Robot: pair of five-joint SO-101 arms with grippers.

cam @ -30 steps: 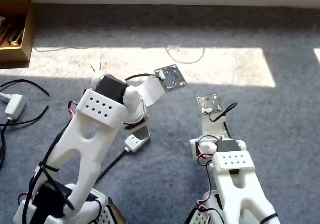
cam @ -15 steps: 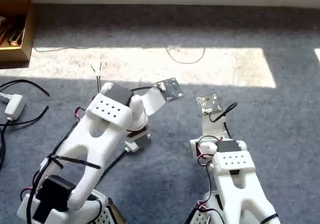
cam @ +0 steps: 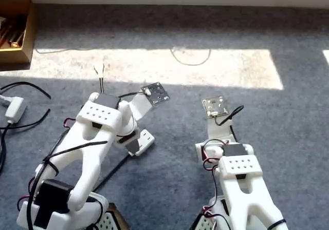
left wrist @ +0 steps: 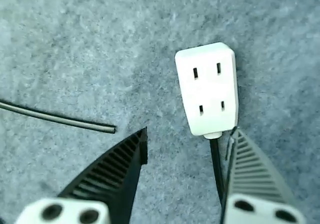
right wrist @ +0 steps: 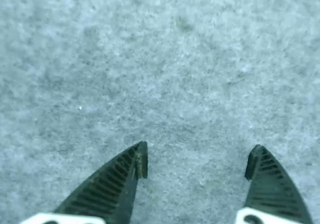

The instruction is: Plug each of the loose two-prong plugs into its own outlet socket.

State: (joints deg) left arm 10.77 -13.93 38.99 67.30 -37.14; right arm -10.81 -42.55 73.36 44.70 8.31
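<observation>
1. The left hand (left wrist: 189,132) is released. Its two dark ribbed fingers (left wrist: 125,164) are spread wide, grasping nothing, and point down at grey carpet (left wrist: 75,44).
2. Just past those fingertips lies one white outlet block (left wrist: 207,89), flat and face up. It has two sockets of two slots each, four slots in all.
3. One black cord (left wrist: 216,159) leaves the end of the block nearest the hand and runs close beside one finger.
4. On the other side, one thin black cable (left wrist: 55,118) lies on the carpet, well apart from the block. Its end stops near the other fingertip.
5. The right hand (right wrist: 199,159) is also released, fingers spread with nothing between them and bare carpet beneath.
6. From above, two white arms sit side by side. The left arm (cam: 100,119) bends over the outlet block, seen there as a small white shape at its wrist, with the slots too small to count. The right arm (cam: 241,178) is well apart from the block.
7. The high view adds the wider floor:
   - one sunlit strip (cam: 231,68)
   - one thin looped wire (cam: 190,61) lying on the strip
   - one white block (cam: 14,108) near the left edge
   - one wooden box (cam: 28,35) in the corner
   - one small wiry piece (cam: 99,71), too small to identify
</observation>
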